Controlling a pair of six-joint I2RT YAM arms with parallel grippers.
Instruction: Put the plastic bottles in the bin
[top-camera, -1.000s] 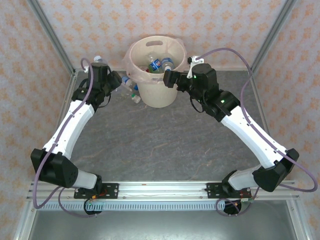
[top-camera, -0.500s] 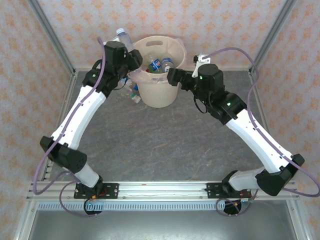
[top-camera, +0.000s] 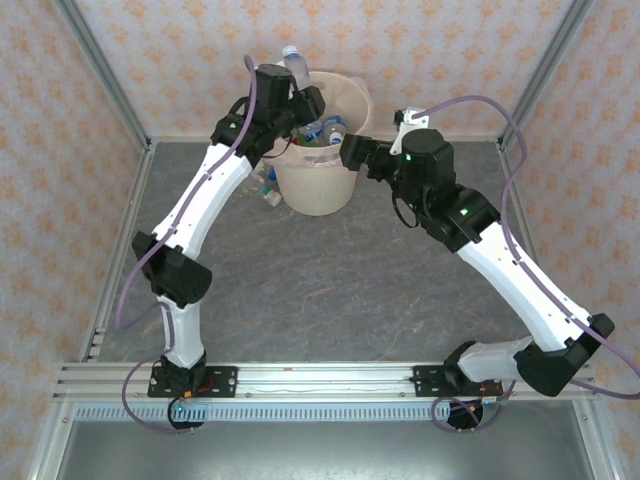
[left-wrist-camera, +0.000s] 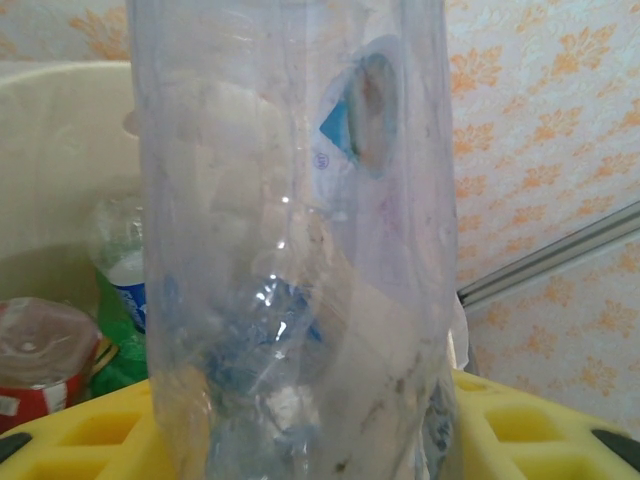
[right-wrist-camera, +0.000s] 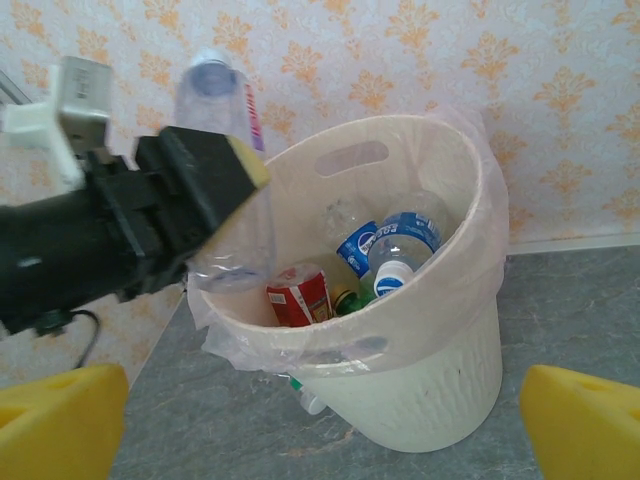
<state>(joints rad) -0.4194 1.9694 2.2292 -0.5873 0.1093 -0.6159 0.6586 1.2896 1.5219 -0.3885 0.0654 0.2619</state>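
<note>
Gripping a clear bottle (left-wrist-camera: 290, 250) over the bin (right-wrist-camera: 440, 380), left claw (top-camera: 303, 103) part-closed; right claw (top-camera: 350, 152) wide open, empty

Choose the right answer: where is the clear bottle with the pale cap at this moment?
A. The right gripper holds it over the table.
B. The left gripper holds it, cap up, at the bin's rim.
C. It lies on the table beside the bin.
B: the left gripper is closed on the clear bottle, which stands cap up at the near-left rim of the bin, off the table.
</note>
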